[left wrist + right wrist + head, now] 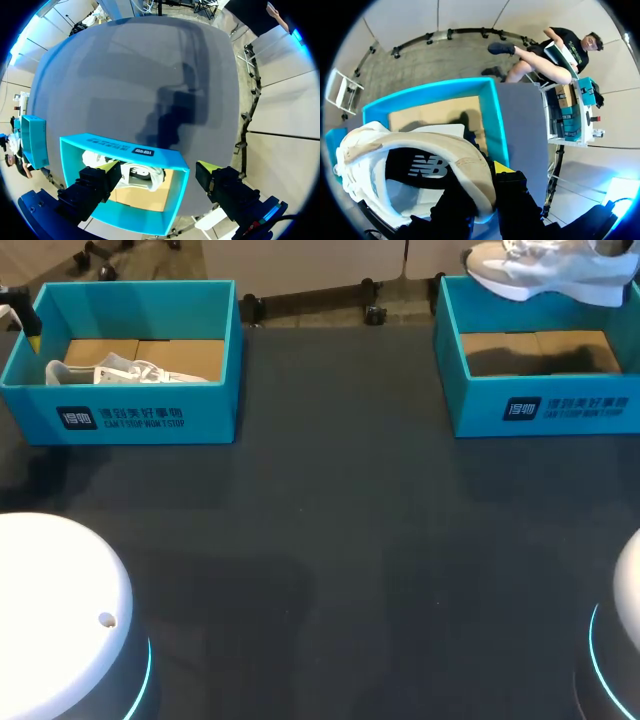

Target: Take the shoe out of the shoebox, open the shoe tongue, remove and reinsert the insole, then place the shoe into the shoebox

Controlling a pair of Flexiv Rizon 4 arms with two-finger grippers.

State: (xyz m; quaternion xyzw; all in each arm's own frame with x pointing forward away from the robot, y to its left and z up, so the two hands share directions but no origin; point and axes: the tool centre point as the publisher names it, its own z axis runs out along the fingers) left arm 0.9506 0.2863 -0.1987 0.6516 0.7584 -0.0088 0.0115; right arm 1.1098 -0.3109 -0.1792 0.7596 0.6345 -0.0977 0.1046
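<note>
A white sneaker (545,270) hangs over the back of the right teal shoebox (540,410). In the right wrist view my right gripper (487,175) is shut on the heel collar of that sneaker (410,165), with the shoebox (492,115) under it showing a bare cardboard floor. A second white sneaker (120,370) lies in the left teal shoebox (125,410). My left gripper (159,167) stands open above this box's (125,152) left end, with its sneaker (142,175) below the fingers. In the head view the left gripper (30,332) shows at the box's left end.
Both boxes stand at the back of the dark table (330,540), one at each side. The round white bases of my arms (60,610) fill the front corners.
</note>
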